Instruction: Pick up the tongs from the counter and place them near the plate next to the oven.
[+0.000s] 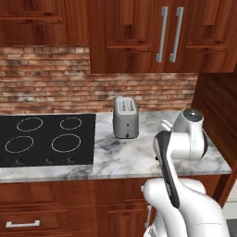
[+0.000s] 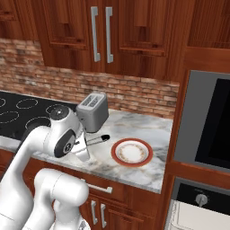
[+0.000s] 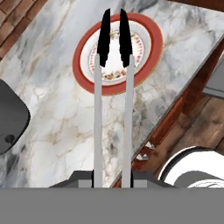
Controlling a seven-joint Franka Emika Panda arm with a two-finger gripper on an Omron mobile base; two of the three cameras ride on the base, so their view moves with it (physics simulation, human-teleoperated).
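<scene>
Hand view: tongs (image 3: 113, 105) are pinched in my claw (image 3: 112, 177), both silver arms running straight out from between my fingertips, black ends up over the plate (image 3: 151, 52). Jaws pressed in on the tongs' base, one arm each side. Tongs are off the counter (image 3: 52, 113), carried in the air above the marble w/ the plate's red-orange rim and patterned pale centre just beyond the tips.

Right base view: tongs (image 2: 95, 139) stick out roughly level from my hand, black tip pointing toward the plate (image 2: 131, 151), which sits on the counter (image 2: 148, 130) near the front edge, close to the oven (image 2: 204, 130) in the tall cabinet on the right. Tip is short of the plate rim, not over it from this angle. Toaster (image 2: 92, 112) stands just behind the tongs, by the brick backsplash (image 2: 134, 94). Cooktop (image 2: 22, 112) is further left.

Left base view: toaster (image 1: 125, 117) upright mid-counter, cooktop (image 1: 44, 139) left of it; my arm blocks the counter's right part.
</scene>
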